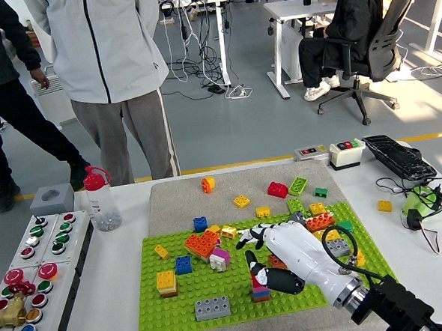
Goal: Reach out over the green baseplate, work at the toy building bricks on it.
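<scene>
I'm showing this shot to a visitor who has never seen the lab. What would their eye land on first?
The robot's white right hand reaching in from the lower right, fingers spread over the green baseplate, would catch it first. Around it lie bright toy bricks: an orange cluster left of the hand, a grey brick near the front edge. Behind the table stands a person in a grey jacket.
</scene>
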